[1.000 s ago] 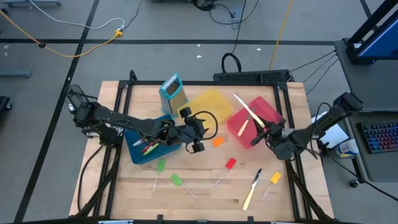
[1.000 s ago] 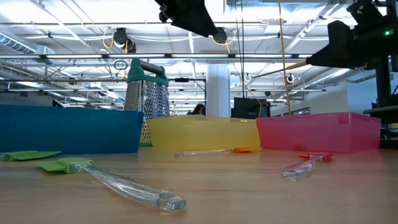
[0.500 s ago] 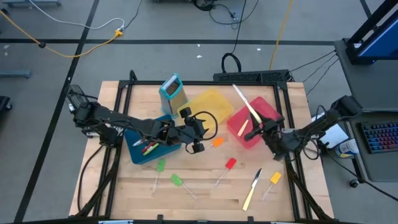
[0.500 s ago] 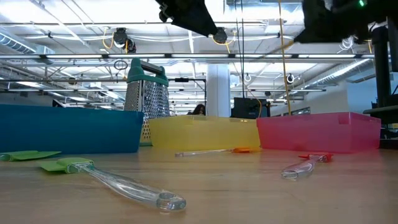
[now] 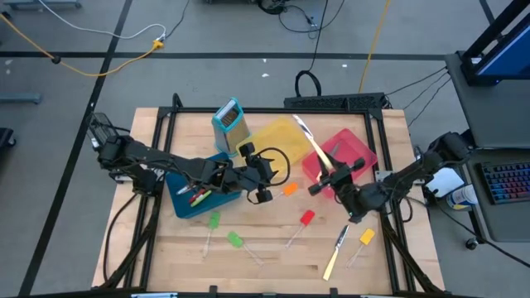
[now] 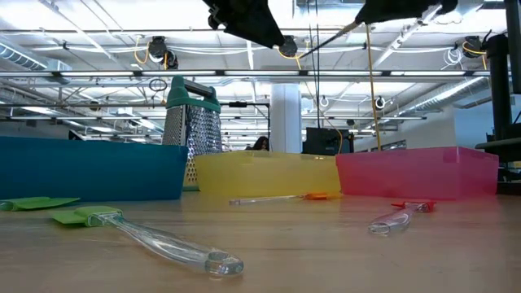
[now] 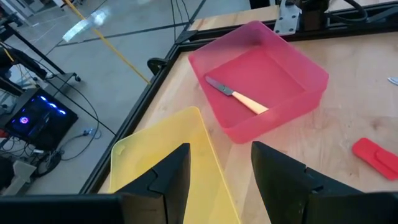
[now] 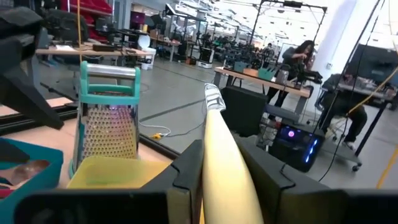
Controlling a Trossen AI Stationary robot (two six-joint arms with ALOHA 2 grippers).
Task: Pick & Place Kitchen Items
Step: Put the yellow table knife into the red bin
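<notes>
Right claw (image 5: 330,176): hanging above the desk (image 5: 273,257) at the near edge of the red bin (image 5: 364,153), pinching the cream handle of a knife (image 5: 309,142); in the right wrist view the handle (image 8: 225,167) is sitting between the 2 dark fingers (image 8: 186,171).
Held knife: pointing blade-first up and away over the gap between the yellow bin (image 5: 277,136) and the red bin, clear of the desk.
Left claw (image 5: 263,184): hovering just beside the blue bin (image 5: 178,200), near the yellow bin; its fingers (image 7: 168,177) are standing spread apart with nothing between them.
Red bin contents: 1 cream-handled knife (image 7: 237,96) is lying on the floor of the bin.
Blue bin contents: several utensils (image 5: 199,194), red and green among them, are lying inside; the exact count is too small to tell.
Loose on the desk: 2 green-headed spatulas (image 5: 214,222) and (image 5: 235,240), an orange-headed spatula (image 5: 289,189), a red-headed spatula (image 5: 306,218), a yellow-headed spatula (image 5: 365,237) and another cream-handled knife (image 5: 335,255) are lying spread across the near half.
Grater (image 5: 229,124): standing upright behind the blue bin, beside the yellow bin.
Room: a person (image 8: 303,56) is showing far behind the desk in the right wrist view.
</notes>
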